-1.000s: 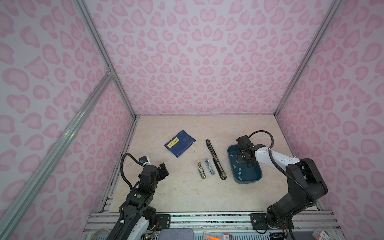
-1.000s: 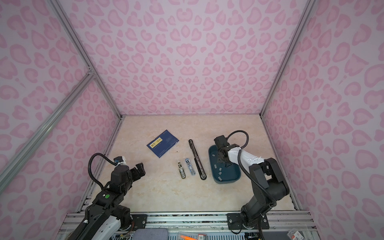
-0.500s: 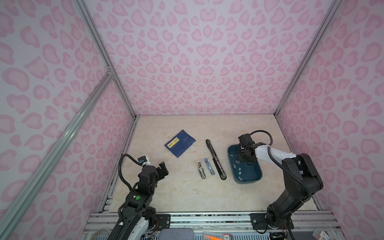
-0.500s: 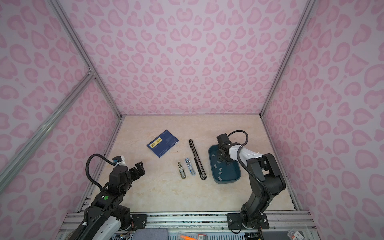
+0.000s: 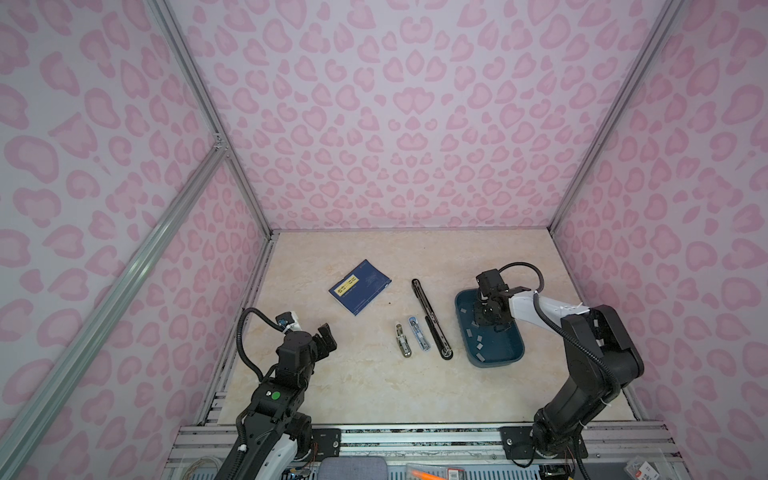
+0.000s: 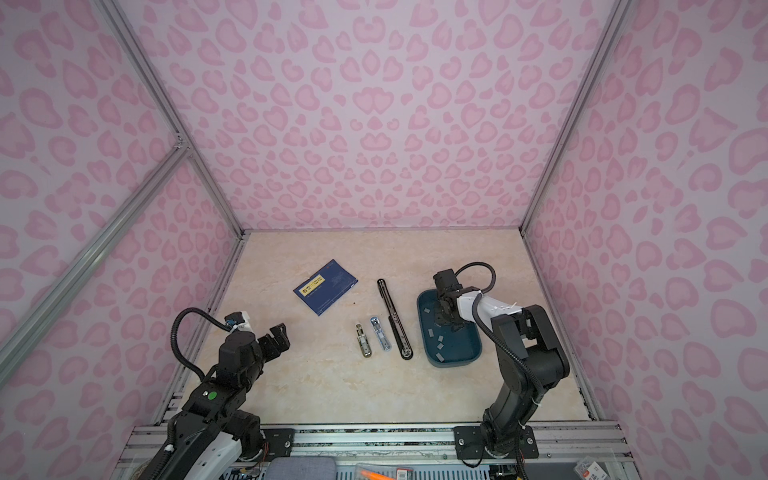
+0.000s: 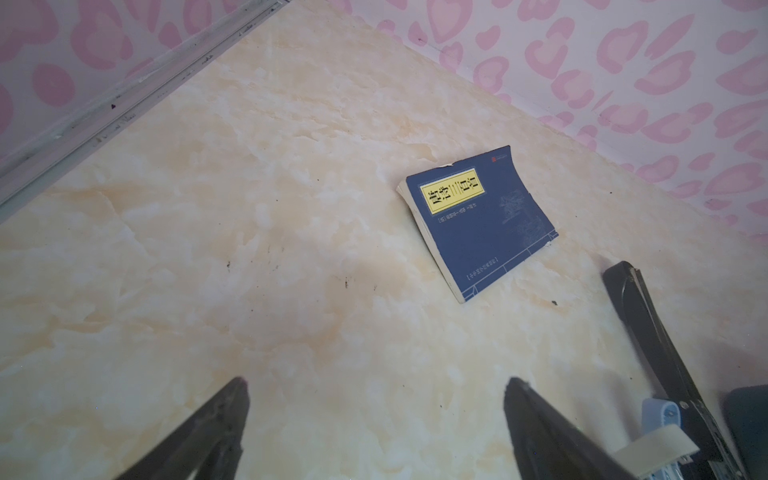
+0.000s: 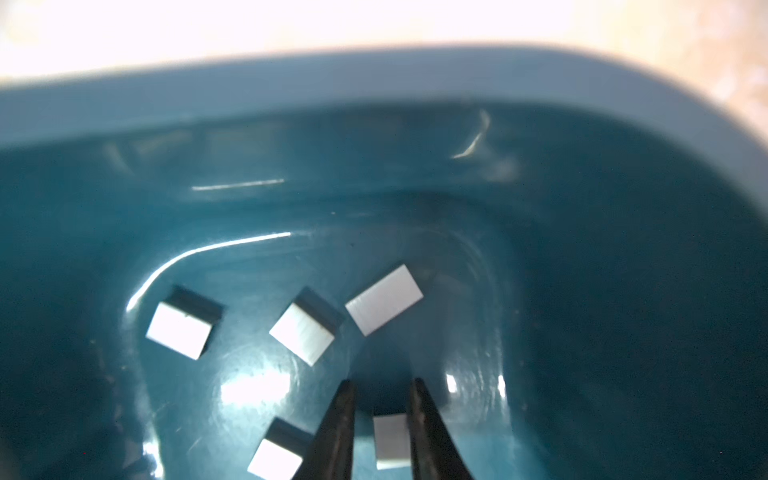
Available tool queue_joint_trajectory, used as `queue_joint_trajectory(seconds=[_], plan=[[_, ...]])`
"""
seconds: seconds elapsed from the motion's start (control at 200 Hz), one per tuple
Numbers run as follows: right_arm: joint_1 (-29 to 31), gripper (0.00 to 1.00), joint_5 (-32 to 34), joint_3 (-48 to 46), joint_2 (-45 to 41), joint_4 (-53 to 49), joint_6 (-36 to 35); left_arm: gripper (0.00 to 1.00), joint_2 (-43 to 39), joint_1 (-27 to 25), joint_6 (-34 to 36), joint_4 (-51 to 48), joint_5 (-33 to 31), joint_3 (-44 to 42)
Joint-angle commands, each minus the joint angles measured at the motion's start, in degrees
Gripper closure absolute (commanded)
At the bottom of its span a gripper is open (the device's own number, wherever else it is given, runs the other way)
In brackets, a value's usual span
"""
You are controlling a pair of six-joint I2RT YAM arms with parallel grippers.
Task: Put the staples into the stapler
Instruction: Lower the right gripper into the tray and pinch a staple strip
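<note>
The staples lie scattered in the teal tray toward the counter's right edge, just beside the long black stapler at mid-counter. The right fingers stand narrowly apart inside the tray, either side of one strip, a gap showing on one side. The left fingers gape wide, holding nothing, above the front-left corner.

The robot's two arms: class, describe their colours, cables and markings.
The left arm and right arm are mostly black, each with a white shell section and a looping black cable near the wrist. The left arm carries a green dot. The left pincer and right pincer have dark, tapering fingers.
</note>
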Motion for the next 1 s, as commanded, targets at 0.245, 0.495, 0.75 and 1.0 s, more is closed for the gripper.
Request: queue_joint_trajectory(seconds=[0.245,0.495,0.75,1.0], plan=[[-0.1,0.77,0.2,-1.4,-0.3,-1.1,-0.3,0.03,0.1,0.0,-0.1,1.3,-0.8,0.2],[0.0,0.76,0.0,-2.3,-1.0,-0.9,-0.1,0.03,0.3,0.0,-0.1,1.3,-0.8,0.2],[0.0,0.77,-1.0,-2.4,-1.2,-0.6,-0.3,0.03,0.2,0.0,-0.1,1.2,-0.8,0.2],[-0.1,0.82,-0.9,-2.3,-1.0,-0.7,-0.1,0.03,0.2,0.0,-0.1,1.1,-0.8,0.1]])
